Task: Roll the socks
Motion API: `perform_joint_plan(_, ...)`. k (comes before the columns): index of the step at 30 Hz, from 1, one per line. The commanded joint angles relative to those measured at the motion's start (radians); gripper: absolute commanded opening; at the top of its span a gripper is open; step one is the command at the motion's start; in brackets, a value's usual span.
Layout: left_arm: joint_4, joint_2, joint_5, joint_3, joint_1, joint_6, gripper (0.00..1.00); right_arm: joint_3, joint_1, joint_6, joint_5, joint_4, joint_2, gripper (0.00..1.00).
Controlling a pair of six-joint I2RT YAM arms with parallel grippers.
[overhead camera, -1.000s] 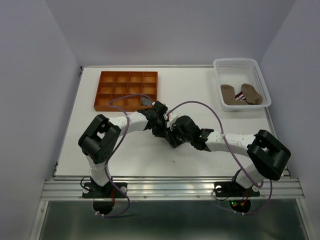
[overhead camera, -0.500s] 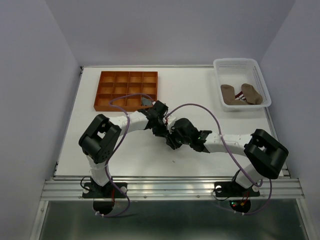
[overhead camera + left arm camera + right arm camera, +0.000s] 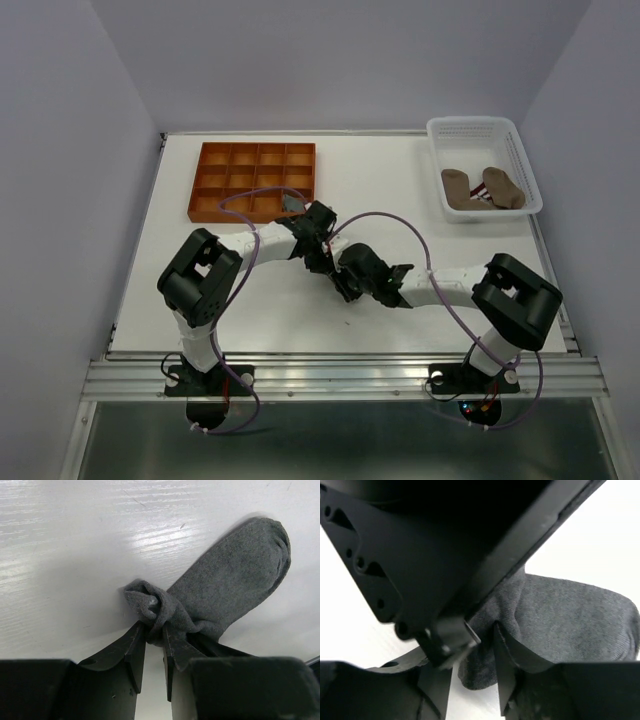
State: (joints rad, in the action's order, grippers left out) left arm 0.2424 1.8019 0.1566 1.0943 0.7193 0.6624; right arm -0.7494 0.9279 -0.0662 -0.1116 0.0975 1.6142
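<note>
Step in hand: by the look of it, starting the roll at one end of a grey knitted fabric sock (image 3: 235, 575), with both arms meeting over it.
Sock position: it lies at mid-counter under the two wrists. Its rounded end lies flat and the other end is gathered into a tight knot of folds.
Left fingers (image 3: 132, 652): clamped on the gathered end, with only a narrow slot between the tips.
Right fingers (image 3: 506, 665): they straddle the same bunch from the other side, crowded by the left wrist housing. I cannot tell whether they press the fabric or merely flank it.
Doing it well: one side should likely hold the bunch as the core while the other turns the loose length over it, low to the counter and with the fabric taut.
Risk: the tips are very close together and could collide, or the core could slip free.
Other socks: two tan-brown fabric socks (image 3: 460, 188) lie in a white perforated plastic basket (image 3: 484, 125) at the far right corner.
Surface: a white, glossy counter (image 3: 380, 180) that will probably let fabric slide. An orange gridded compartment tray (image 3: 253, 147) sits far left.
Room: pale lilac walls (image 3: 320, 60) enclose three sides.
</note>
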Motion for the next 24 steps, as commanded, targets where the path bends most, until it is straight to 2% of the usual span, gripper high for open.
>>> perform_joint_plan(1,0.026,-0.019,0.001,0.05,0.008,-0.023,0.3,-0.028,0.043,0.032,-0.108,-0.018,0.041,0.4)
perform_joint_plan(2,0.029,-0.022,0.003,0.052,0.008,-0.024,0.3,-0.034,0.06,0.032,-0.155,-0.021,0.05,0.32)
perform_joint_plan(5,0.037,-0.032,0.0,0.056,0.005,-0.024,0.31,-0.041,0.083,0.022,-0.224,-0.024,0.065,0.17)
perform_joint_plan(6,0.041,-0.039,0.001,0.056,0.0,-0.023,0.35,-0.042,0.083,0.016,-0.23,-0.024,0.072,0.05)
perform_joint_plan(8,0.041,-0.062,-0.005,0.058,-0.006,-0.023,0.4,-0.042,0.083,-0.017,-0.241,-0.024,0.072,0.01)
perform_joint_plan(13,0.051,-0.111,-0.019,0.05,-0.05,-0.027,0.46,-0.041,0.083,-0.095,-0.191,-0.019,0.05,0.01)
perform_joint_plan(20,0.043,-0.16,-0.015,0.013,-0.086,-0.029,0.47,-0.054,0.048,-0.211,0.003,0.005,0.027,0.01)
perform_joint_plan(24,0.037,-0.183,-0.011,-0.008,-0.103,-0.027,0.47,-0.042,-0.029,-0.248,0.146,0.042,-0.003,0.01)
